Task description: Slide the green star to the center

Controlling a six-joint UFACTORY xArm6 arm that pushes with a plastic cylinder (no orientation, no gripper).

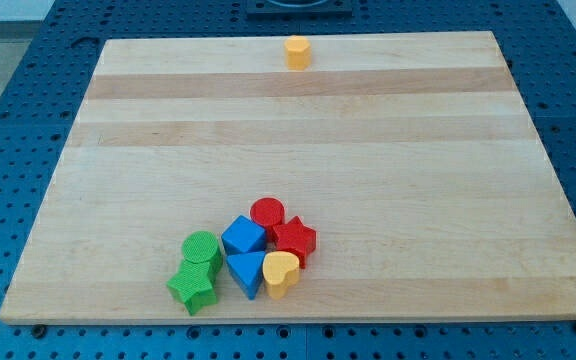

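The green star (pixel 193 288) lies near the view's bottom edge of the wooden board (pixel 298 120), left of middle. It touches a green round block (pixel 202 248) just above it. To its right sit a blue triangle (pixel 247 271), a blue cube (pixel 243 237), a red round block (pixel 267 213), a red star (pixel 294 240) and a yellow heart (pixel 280 272), all packed in one cluster. My tip and rod do not show in this view.
A yellow hexagonal block (pixel 298 51) stands alone near the board's top edge, at mid-width. The board lies on a blue perforated table (pixel 8 90). A dark mount (pixel 298 6) shows at the view's top.
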